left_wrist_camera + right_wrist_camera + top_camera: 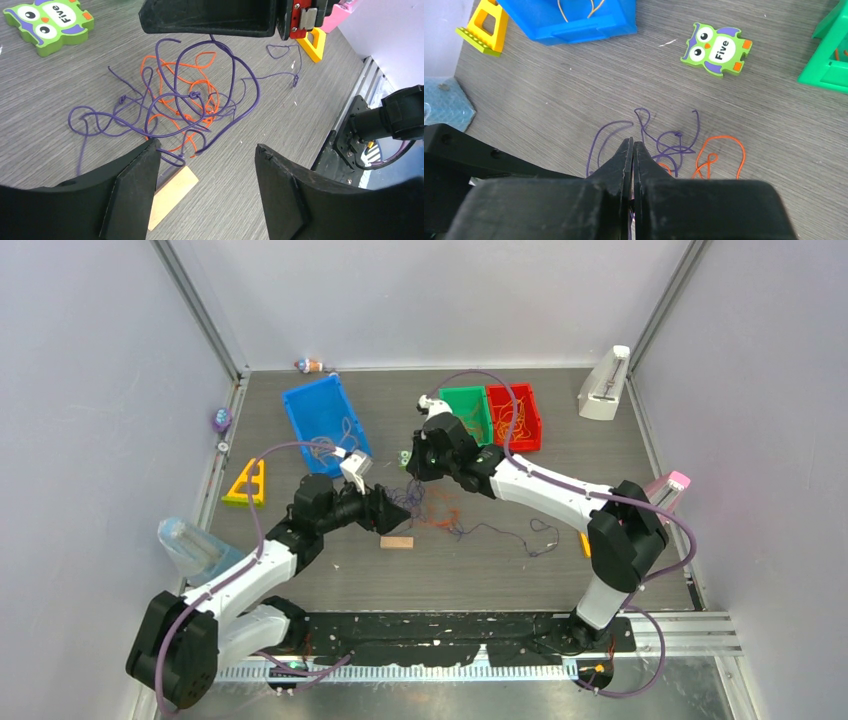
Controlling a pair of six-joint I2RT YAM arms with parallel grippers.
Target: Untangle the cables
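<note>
The left gripper (207, 172) is held wide open just above the tangled cables (185, 107) on the table (500, 580). The right gripper (633, 147) is pressed shut on one purple cable (216, 42).

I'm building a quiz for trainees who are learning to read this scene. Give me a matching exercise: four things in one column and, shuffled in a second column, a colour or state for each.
Things:
1. left gripper
2. right gripper
3. owl piece
4. block

Colours or states:
A. green, marked "Five"
B. fingers pressed together
C. plain wood colour, lying flat beside the cables
D. fingers wide apart

Pairs: 1-D, 2-B, 3-A, 4-C
</note>
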